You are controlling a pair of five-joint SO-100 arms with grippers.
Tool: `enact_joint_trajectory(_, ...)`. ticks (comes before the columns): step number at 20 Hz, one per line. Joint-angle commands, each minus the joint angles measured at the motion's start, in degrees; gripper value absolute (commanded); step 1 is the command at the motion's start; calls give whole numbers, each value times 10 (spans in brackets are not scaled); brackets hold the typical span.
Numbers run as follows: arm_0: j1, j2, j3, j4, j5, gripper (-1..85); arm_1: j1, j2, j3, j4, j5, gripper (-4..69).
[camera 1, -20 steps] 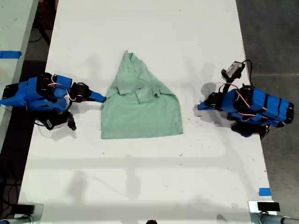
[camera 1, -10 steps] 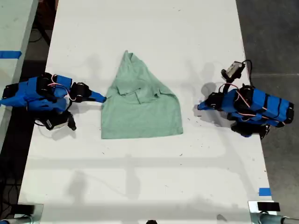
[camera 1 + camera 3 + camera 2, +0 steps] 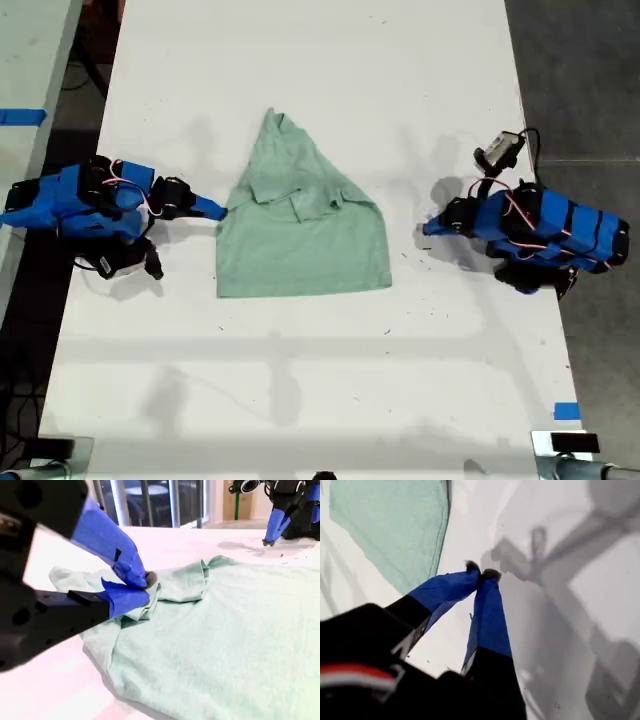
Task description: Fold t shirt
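Second wrist view, nearest: my second gripper [image 3: 142, 587], jaws closed, tips at the edge of the t shirt [image 3: 225, 630]; can't tell if cloth is pinched betw. them. Shirt lies partly folded, sleeves turned in, on the white table [image 3: 300, 400], central in exterior view. Beyond it, my first gripper [image 3: 481, 573] w/ tips together, holding nothing, resting just above bare table, apart from shirt, at exterior view's right [image 3: 430, 229].
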Motion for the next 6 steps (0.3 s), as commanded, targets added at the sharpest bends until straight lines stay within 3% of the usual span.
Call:
enact_joint_trajectory(1, -6, 4, 4, 2, -8, -1, 4, 4, 25, -2, -15, 22)
enact_joint_trajectory(6, -5, 4, 4, 2, -6, -1, 1, 4, 25, 0, -10, 22)
